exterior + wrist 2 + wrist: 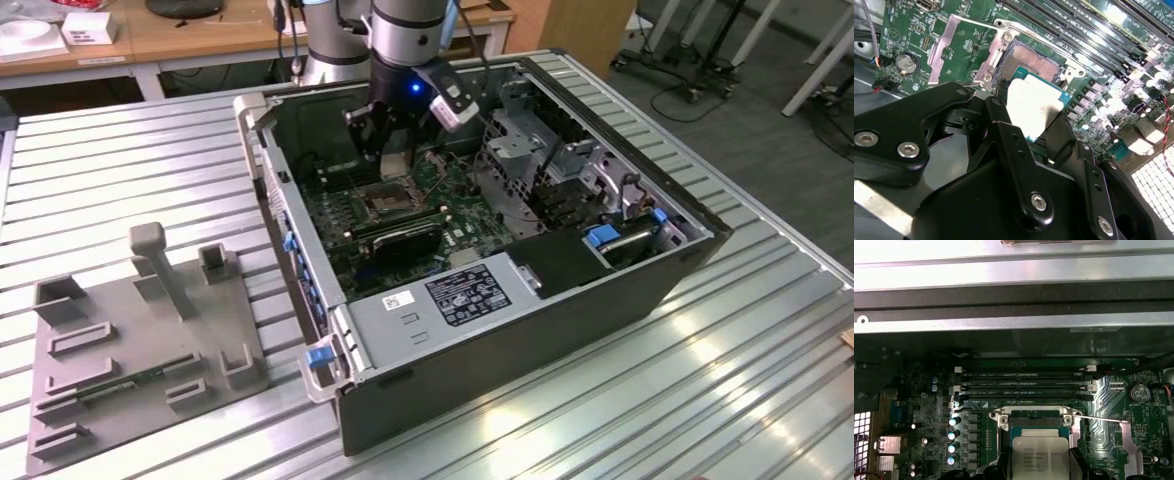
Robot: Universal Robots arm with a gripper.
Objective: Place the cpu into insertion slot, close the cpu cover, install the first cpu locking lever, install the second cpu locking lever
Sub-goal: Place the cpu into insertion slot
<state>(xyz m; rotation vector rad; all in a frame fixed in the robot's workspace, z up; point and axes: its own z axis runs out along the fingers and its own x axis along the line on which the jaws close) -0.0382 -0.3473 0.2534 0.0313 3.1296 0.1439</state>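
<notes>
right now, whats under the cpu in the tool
The open insertion slot sits below the cpu; its contact field shows past the chip's edge. What lies directly beneath the chip is covered.

You have a ribbed silver metal worktable (747, 380), light wooden desks (174, 40) beyond it, and what looks like grey carpet (721, 130).

Print on the cpu (1038, 455) and a white label (400, 301); none legible.

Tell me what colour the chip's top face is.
The chip is silvery grey with small dark print; the first wrist view shows it best.
</notes>
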